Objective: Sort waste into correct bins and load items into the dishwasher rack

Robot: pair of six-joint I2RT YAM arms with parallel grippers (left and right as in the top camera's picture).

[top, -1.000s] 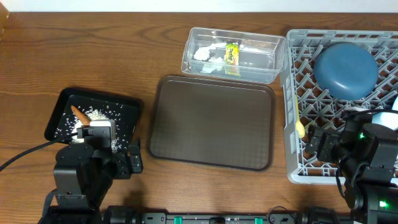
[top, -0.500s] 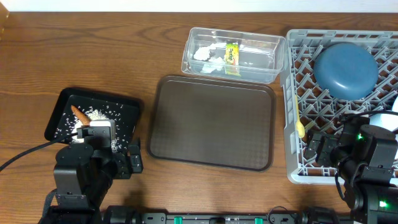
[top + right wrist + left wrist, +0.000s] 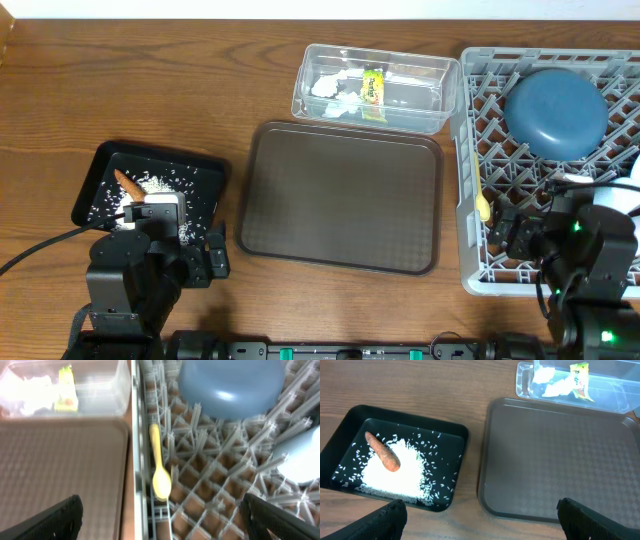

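The black tray (image 3: 205, 170) holds loose rice (image 3: 395, 475) and an orange carrot piece (image 3: 127, 183). White paper (image 3: 325, 86) and a yellow-green wrapper (image 3: 373, 85) lie in the clear tub (image 3: 440, 95). In the grey dishwasher rack (image 3: 468, 200) sit the upturned blue bowl (image 3: 556, 110), a cream spoon (image 3: 159, 460) along the left wall and some pale dishware. My left gripper (image 3: 480, 525) is open above bare wood between the black tray and the brown tray. My right gripper (image 3: 160, 520) hangs open over the rack's front left corner, holding nothing.
A flat brown serving tray (image 3: 340, 195) lies bare in the middle, between the black tray and the rack. Both arm bases stand at the table's front edge. The tub sits just behind the serving tray, touching the rack's left side.
The right arm has drawn back slightly toward the front edge. The left arm and all objects are unchanged.
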